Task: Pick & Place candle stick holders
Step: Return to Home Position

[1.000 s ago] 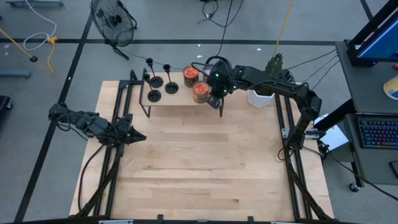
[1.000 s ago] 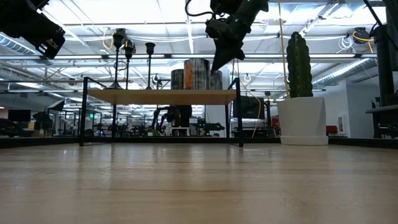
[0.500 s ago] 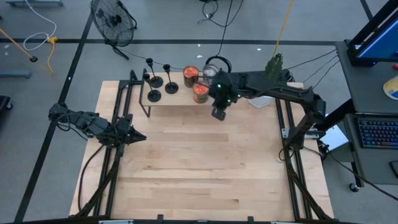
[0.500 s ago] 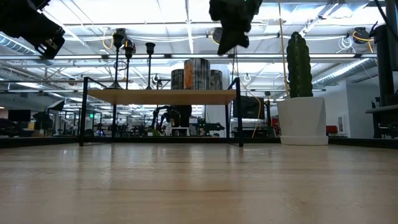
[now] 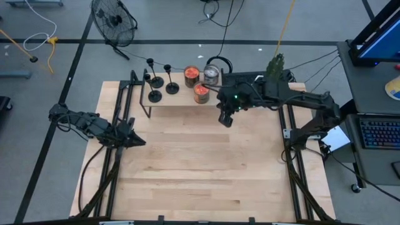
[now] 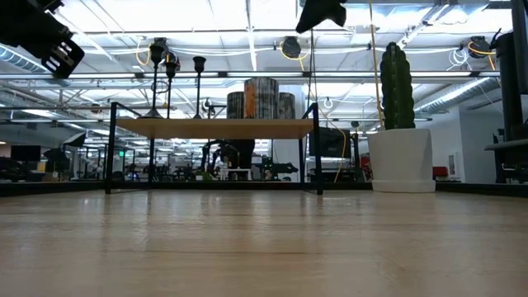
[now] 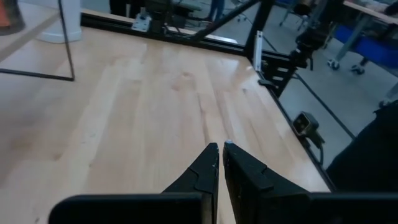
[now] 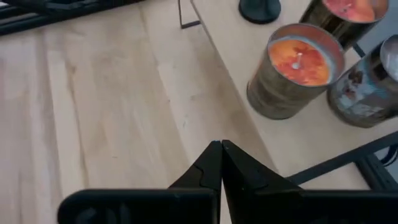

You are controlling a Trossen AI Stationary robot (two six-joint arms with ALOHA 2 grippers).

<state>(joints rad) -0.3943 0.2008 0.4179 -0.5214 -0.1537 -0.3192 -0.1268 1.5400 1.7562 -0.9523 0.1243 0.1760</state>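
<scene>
Three black candle stick holders stand on their disc bases at the left end of a small raised wooden shelf at the table's far side. Their thin stems show in the low view. My right gripper is shut and empty, high above the table just near and right of the shelf; one holder base shows at the edge of its wrist view. My left gripper is shut and empty at the table's left side.
Two orange-filled jars and a silvery jar stand on the shelf's right half, close to my right gripper. A white pot with a cactus stands at the far right. Bare wooden table lies nearer.
My right gripper has drawn back from the shelf's right end toward the table's near and right edges and has risen, almost leaving the top of the low view. The silvery jar, covered by the arm before, now shows on the shelf.
</scene>
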